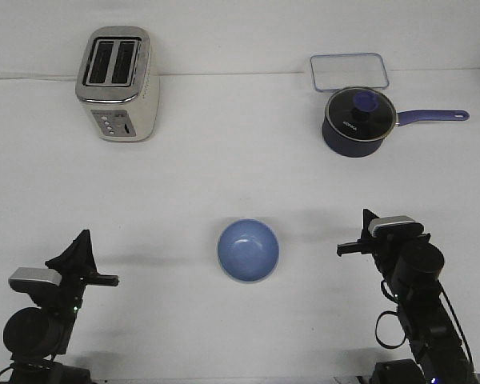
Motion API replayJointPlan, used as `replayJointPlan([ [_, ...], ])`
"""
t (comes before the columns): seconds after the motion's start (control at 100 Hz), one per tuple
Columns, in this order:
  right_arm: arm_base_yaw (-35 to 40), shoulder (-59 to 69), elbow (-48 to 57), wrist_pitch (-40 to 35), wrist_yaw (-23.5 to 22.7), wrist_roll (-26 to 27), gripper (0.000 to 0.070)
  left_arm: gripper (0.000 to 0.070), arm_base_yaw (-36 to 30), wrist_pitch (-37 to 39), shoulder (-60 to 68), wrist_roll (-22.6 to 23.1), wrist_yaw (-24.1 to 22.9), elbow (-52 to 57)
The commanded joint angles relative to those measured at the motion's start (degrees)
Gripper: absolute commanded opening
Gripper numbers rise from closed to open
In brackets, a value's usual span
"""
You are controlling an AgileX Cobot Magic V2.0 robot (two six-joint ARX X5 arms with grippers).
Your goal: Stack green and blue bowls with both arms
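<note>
The left pincer points away from the robot at the near left corner of the bench. Its black fingers come together at a tip and grip nothing; from this angle I cannot tell whether a gap remains between them. The right pincer stands at the near right, above its grey-topped wrist block, also pointing to the far side. It too has hold of nothing, and how far it is parted cannot be made out.

Between the two arms, near the middle of the bench and well apart from both, sits the blue bowl, upright with its hollow facing up. Only this one bowl shows, with the blue inside uppermost.

At the far left stands a cream and silver toaster. At the far right a dark saucepan with a glass lid has its purple handle pointing right. Just behind it lies a clear rectangular lid.
</note>
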Motion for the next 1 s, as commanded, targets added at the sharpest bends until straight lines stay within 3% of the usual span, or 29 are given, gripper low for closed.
replayJointPlan([
  [0.0,0.0,0.0,0.6,0.9,0.0,0.3,0.0003,0.0013,0.5,0.7,-2.0,1.3,-0.1,-2.3],
  [0.28,0.0,0.0,0.6,0.9,0.0,0.3,0.0003,0.0013,3.6,0.9,-14.8,1.0,-0.1,-13.6],
  [0.99,0.0,0.0,0.6,0.9,0.0,0.3,0.0003,0.0013,4.4,2.6,-14.6,0.6,0.1,-16.2],
])
